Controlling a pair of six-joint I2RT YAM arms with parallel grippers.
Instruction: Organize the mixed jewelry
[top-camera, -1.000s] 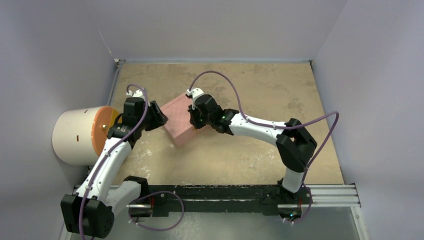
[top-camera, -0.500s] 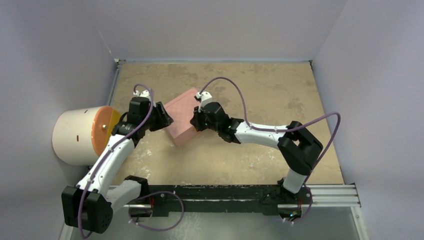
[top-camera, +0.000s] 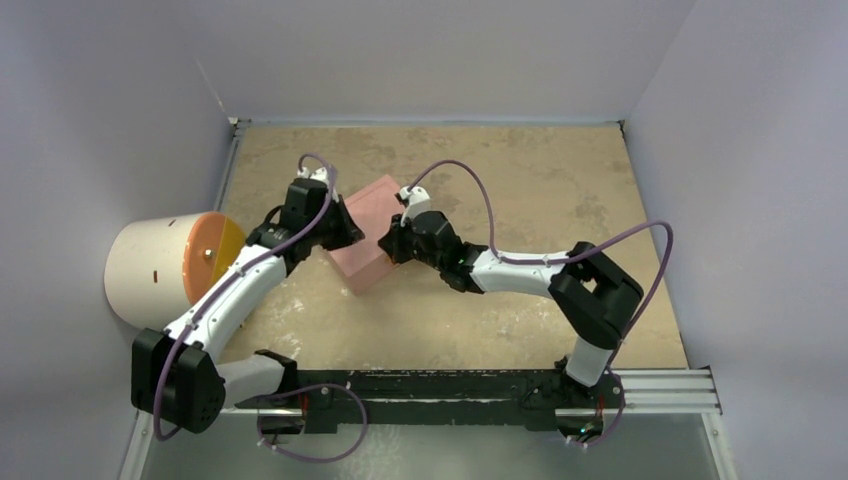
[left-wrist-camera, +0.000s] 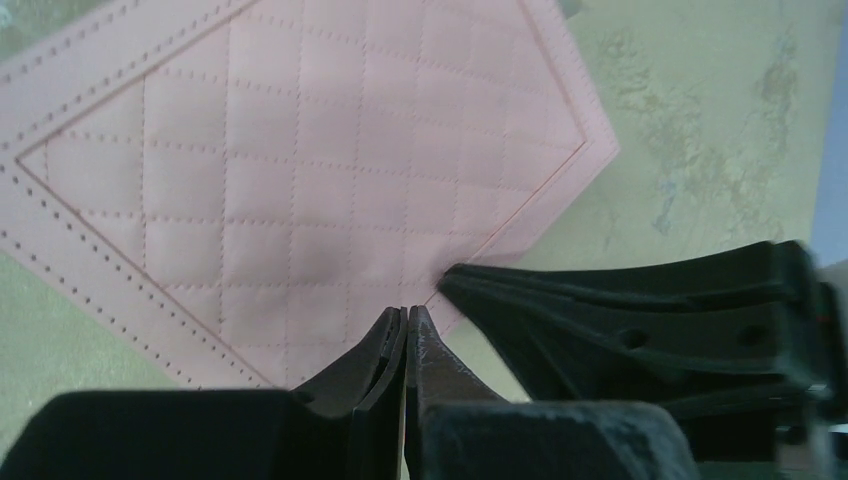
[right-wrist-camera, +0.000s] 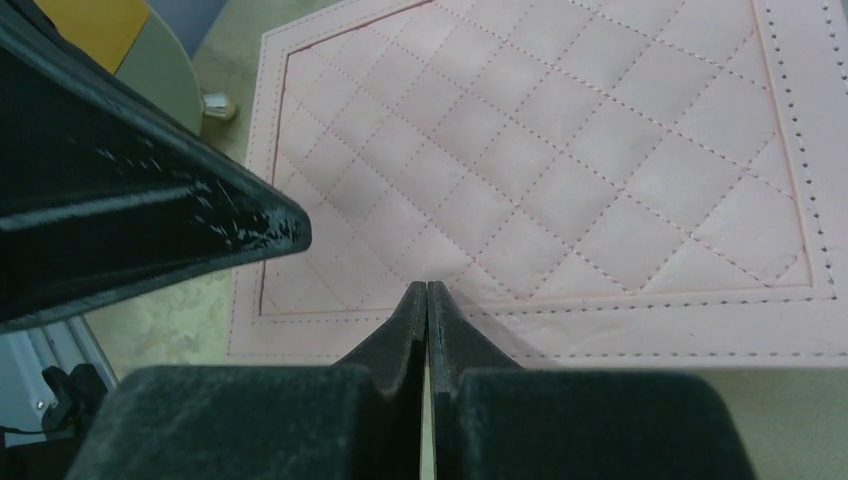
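A pink quilted box (top-camera: 367, 215) lies shut and turned diamond-wise on the tan table. My left gripper (top-camera: 347, 233) hangs over its left edge, jaws shut with nothing between them, and in the left wrist view the tips (left-wrist-camera: 407, 313) sit above the quilted lid (left-wrist-camera: 300, 170). My right gripper (top-camera: 389, 246) is at the box's right side, also shut and empty, its tips (right-wrist-camera: 427, 289) over the lid's stitched border (right-wrist-camera: 560, 300). Each wrist view shows the other gripper's dark fingers (left-wrist-camera: 640, 310) (right-wrist-camera: 150, 225) close by. The mixed jewelry is hidden.
A white cylinder with an orange face (top-camera: 165, 268) lies on its side against the left wall. Pale walls close off the left, back and right. A black rail (top-camera: 450, 385) runs along the near edge.
My left gripper has swung right and away from the cylinder onto the box's left edge, and its jaws have gone from part open to shut. The right gripper turned slightly but stayed at the box's right side.
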